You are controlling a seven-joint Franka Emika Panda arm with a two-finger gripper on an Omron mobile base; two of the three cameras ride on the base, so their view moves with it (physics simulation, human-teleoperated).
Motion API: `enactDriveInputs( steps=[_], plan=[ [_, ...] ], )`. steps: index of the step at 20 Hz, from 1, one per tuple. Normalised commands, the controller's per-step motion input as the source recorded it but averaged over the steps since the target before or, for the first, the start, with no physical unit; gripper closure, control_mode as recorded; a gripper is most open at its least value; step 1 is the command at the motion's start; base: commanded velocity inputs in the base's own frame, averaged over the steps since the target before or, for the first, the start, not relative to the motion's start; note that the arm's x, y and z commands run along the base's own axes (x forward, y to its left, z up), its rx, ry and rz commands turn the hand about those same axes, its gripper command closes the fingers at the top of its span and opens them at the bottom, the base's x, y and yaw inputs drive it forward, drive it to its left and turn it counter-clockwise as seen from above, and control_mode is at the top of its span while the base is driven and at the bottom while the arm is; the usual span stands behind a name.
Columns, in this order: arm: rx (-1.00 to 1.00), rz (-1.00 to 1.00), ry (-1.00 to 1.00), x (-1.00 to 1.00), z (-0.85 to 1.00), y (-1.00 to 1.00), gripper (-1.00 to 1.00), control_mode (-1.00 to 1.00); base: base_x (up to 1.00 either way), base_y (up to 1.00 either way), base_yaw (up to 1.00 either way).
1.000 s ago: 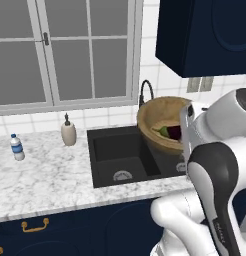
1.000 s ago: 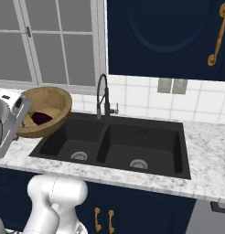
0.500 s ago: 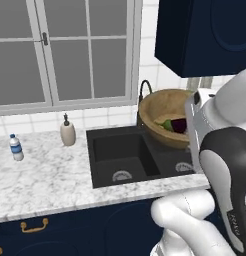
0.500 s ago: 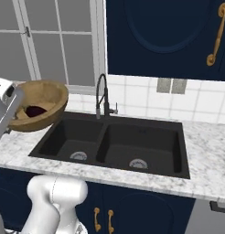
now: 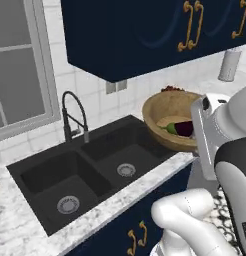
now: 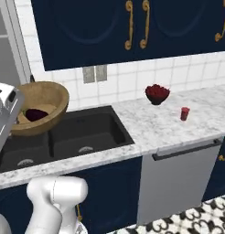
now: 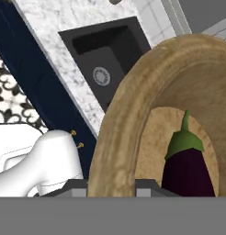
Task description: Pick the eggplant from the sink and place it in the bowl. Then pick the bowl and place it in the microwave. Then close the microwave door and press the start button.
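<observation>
Now: bowl [image 7: 133, 114] | rim clamped between jaws [image 7: 111, 187], carried tilted above sink [image 5: 90, 170] | eggplant [image 7: 186, 167] lies inside, stem toward rim | microwave: bearing cannot be told.

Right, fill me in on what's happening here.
The white robot arm's two-finger gripper is clamped on the thick rim of the wide, light-brown wooden bowl and holds it up in the air, tilted, above the right end of the black double-basin sink. The small dark purple eggplant with its green stem already lies inside the bowl. The microwave step has not been done yet.
</observation>
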Motion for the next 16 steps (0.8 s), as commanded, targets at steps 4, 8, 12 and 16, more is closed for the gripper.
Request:
enactDriveInputs(
  steps=[4,8,12,16],
  plan=[
    [0.00,0.00,0.00,0.00,0.00,0.00,1.00,1.00,0.00,0.00,-1.00],
    [0.00,0.00,0.00,0.00,0.00,0.00,1.00,1.00,0.00,-0.05,-0.99],
    [0.00,0.00,0.00,0.00,0.00,0.00,1.00,1.00,0.00,-0.05,-0.99],
    [0.00,0.00,0.00,0.00,0.00,0.00,1.00,1.00,0.00,-0.04,-1.00]
  ],
)
